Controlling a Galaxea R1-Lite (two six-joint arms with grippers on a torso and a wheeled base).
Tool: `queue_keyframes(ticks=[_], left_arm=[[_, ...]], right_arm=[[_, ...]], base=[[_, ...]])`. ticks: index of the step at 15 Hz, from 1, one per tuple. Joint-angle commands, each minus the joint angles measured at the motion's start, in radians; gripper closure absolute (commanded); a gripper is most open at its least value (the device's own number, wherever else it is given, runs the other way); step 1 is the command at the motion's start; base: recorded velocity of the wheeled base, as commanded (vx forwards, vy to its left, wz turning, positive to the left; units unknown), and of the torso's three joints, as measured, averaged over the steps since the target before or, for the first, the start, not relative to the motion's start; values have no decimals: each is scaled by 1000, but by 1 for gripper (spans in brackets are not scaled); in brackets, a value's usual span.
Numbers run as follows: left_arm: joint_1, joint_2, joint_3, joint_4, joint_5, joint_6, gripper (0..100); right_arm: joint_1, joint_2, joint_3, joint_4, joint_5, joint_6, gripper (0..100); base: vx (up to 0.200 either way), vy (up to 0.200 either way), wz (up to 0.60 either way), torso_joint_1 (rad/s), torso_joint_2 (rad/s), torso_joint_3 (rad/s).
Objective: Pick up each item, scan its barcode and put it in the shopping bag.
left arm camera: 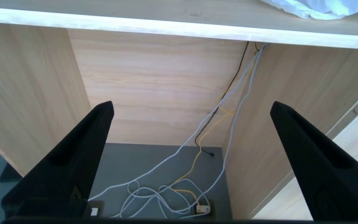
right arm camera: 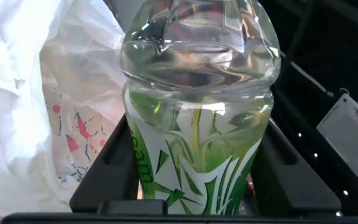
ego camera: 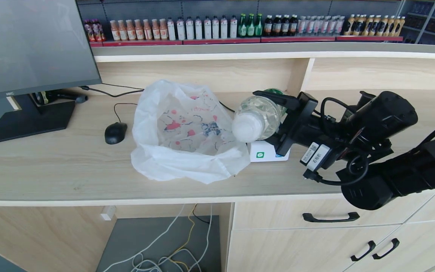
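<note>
Bottle (ego camera: 257,117) sits clamped between the right jaws (beside the bag (ego camera: 179,166)).

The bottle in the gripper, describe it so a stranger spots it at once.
On the long wooden counter, find the crumpled white shopping bag. Beside it the right gripper holds a bottle on its side above a small white box. It is clear with a green-patterned label, the only bottle off the back shelf.
</note>
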Motion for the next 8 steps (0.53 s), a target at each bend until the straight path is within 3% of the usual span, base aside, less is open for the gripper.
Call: queue_keyframes(ticks=[1,8], left_arm=[[0,0,0,0,0,-1,0],[0,0,0,0,0,-1,0]], right_arm=[[-20,2,17,-1,8,-10,100],[-27,10,48,-1,25,-33,100]], base=[[0,0,0,0,0,0],[0,0,0,0,0,0]])
